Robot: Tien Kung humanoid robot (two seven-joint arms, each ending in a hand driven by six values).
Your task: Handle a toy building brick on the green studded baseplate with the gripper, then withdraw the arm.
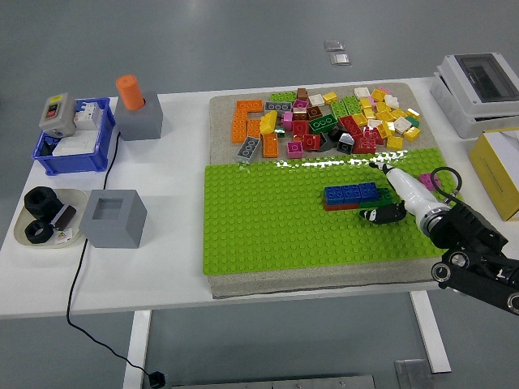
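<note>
From my remote seat, I see the right robot hand low over the green studded baseplate, but I cannot tell its grip. It sits just beside the blue toy brick row. Beyond lies the loose pile of mixed coloured bricks; I judge a careless withdrawal could drag the row loose
</note>
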